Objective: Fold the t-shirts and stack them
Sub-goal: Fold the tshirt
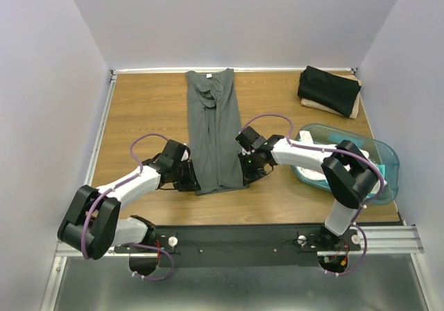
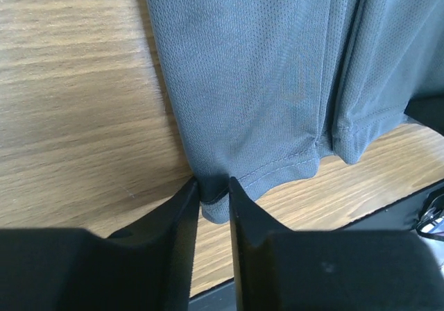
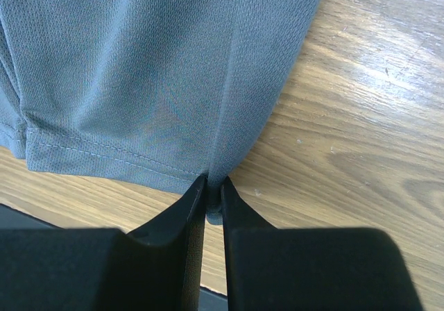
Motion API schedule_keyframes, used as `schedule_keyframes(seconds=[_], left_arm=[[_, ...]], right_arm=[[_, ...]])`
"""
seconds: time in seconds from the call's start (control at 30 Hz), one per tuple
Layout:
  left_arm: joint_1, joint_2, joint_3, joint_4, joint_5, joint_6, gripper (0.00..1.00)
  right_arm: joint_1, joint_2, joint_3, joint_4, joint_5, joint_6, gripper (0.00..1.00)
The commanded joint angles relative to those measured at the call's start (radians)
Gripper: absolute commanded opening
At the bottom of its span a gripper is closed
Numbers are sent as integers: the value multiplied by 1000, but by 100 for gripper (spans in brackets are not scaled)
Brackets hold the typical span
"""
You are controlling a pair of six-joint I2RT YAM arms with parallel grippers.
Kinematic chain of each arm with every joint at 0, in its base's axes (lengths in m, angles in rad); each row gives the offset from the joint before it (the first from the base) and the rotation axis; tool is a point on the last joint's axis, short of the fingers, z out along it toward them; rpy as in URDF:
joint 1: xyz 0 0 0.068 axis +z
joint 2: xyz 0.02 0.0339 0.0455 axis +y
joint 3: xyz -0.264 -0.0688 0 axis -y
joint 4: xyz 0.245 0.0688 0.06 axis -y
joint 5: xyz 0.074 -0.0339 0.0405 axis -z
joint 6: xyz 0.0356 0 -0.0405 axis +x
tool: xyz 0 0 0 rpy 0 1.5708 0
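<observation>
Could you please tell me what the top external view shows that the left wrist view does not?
Only the top view: the grey shirt at full length, folded into a long strip, a folded black shirt in the far right corner, a teal tub, and the right gripper at the strip's near right corner. Only the left wrist view: the shirt's mesh weave and stitched hem. Both: the left gripper at the shirt's near left corner, on the wooden table.
</observation>
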Motion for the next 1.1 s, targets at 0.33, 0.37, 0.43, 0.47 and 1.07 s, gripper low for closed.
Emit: schedule_keyframes(seconds=[0.33,0.37,0.43,0.47,1.07], left_arm=[[-26,48,-13,21,50,-7,0],[-24,48,-5,18,49,-7,0],[-26,36,27,-8,23,-2,0],[-26,33,44,-21,11,-2,0],[2,76,384,-197,-98,22,0]], right_arm=[[-1,38,1,-18,-13,-10,7],[1,35,2,-30,-17,-8,4],[-1,17,2,-41,-16,-5,0],[-1,8,4,-58,-14,-4,0],[-103,-111,205,-273,113,13,0]])
